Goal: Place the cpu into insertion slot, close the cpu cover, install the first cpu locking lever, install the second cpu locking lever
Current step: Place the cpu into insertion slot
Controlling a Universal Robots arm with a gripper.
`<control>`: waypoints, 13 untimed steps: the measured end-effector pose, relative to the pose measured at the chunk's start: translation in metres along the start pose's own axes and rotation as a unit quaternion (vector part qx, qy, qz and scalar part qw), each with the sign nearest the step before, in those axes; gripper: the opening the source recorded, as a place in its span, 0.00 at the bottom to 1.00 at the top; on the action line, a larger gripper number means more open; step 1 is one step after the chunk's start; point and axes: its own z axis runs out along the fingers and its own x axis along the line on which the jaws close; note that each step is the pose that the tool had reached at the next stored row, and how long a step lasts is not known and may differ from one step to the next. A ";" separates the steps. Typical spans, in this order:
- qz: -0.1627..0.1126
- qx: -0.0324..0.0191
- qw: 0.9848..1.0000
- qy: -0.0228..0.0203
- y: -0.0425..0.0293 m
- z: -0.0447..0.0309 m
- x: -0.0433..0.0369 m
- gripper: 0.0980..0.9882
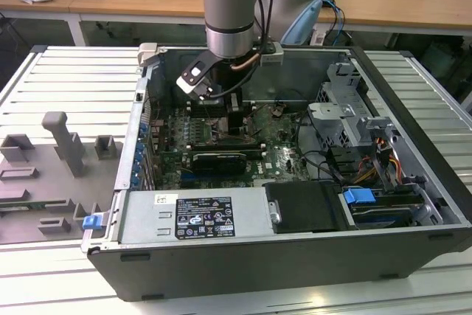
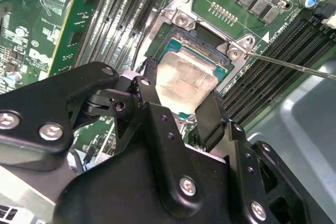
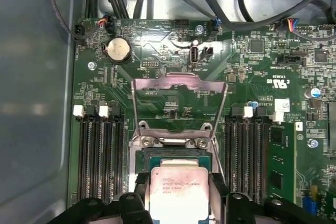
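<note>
- Your arm (image 1: 230,5) reaches down into the open case (image 1: 295,256). Its gripper (image 1: 221,105) sits low over the board (image 1: 284,156), toward the far wall and the exterior view's left.
- In the second wrist view your gripper (image 2: 181,85) is pinching the cpu (image 2: 186,77). One black finger (image 2: 149,80) presses one edge and the other finger presses the opposite edge.
- The cpu (image 3: 176,190) shows its pale metal top and lies directly over the slot (image 3: 173,153), between the fingers. You cannot tell from these views whether it is fully seated; in the second wrist view it looks slightly tilted.
- The cover (image 3: 178,83) is open, swung back from the slot on its hinge. Green board shows through its window.
- A thin rod (image 2: 294,65) runs out from a corner of the slot (image 2: 181,17) across the neighbouring memory slots (image 2: 273,72), so it is not latched down.
- In the first wrist view, memory slots (image 3: 100,156) flank the slot on both sides.
- A coin cell (image 3: 118,50) sits on the board beyond the open cover.
</note>
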 end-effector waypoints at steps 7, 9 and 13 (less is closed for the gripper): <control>0.008 0.000 1.000 -0.001 -0.0004 0.0050 0.0016 0.49; 0.008 0.000 1.000 -0.001 -0.0007 0.0075 0.0016 0.49; 0.008 0.000 1.000 -0.001 -0.0017 0.0101 0.0017 0.49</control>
